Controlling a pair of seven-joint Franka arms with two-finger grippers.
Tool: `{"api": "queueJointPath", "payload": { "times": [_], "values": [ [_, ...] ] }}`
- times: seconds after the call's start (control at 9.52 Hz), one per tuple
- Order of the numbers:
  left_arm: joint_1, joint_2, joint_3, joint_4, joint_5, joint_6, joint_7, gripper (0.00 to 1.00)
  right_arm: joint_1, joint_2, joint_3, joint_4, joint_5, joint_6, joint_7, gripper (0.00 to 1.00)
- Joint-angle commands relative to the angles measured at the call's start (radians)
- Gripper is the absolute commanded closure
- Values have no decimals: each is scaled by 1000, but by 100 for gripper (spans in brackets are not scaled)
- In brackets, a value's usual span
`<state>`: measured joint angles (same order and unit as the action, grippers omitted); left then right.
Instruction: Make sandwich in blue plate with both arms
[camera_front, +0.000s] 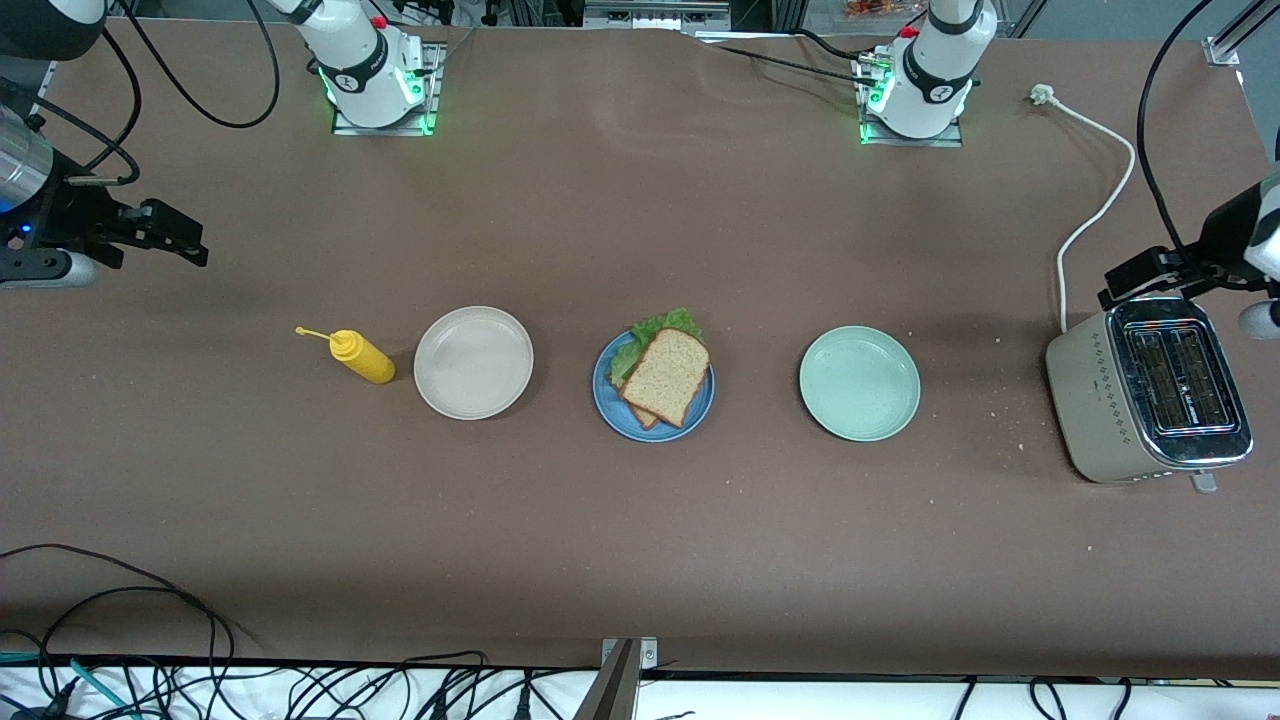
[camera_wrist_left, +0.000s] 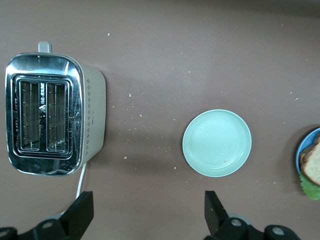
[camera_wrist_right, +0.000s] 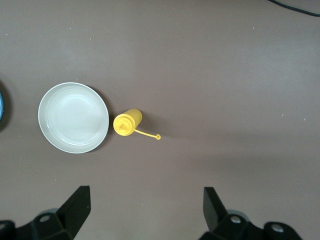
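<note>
Toaster (camera_front: 1150, 392) nearest; sandwich (camera_front: 664, 376) on blue plate (camera_front: 610, 400), lower slice mostly hidden; both grippers (camera_wrist_left: 149, 215) (camera_wrist_right: 147, 210) spread, empty.

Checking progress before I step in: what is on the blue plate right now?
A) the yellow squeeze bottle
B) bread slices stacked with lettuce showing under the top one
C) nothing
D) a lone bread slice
B: on the blue plate the sandwich lies assembled, green lettuce poking out under the top slice, while the yellow squeeze bottle lies beside the beige-white plate.
</note>
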<state>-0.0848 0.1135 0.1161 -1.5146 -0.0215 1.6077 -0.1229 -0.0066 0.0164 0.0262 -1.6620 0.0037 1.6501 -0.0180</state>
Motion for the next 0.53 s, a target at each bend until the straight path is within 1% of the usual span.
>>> {"api": "queueJointPath", "payload": {
  "times": [0.0, 0.21, 0.42],
  "values": [
    [-10, -15, -32, -19, 43, 0, 9, 2, -10, 11, 8, 22, 22, -4, -8, 0],
    [-9, -23, -33, -39, 40, 27, 5, 2, -10, 11, 8, 22, 22, -4, -8, 0],
    [-4, -31, -32, -47, -17, 55, 5, 2, -10, 11, 8, 22, 22, -4, -8, 0]
  ]
}}
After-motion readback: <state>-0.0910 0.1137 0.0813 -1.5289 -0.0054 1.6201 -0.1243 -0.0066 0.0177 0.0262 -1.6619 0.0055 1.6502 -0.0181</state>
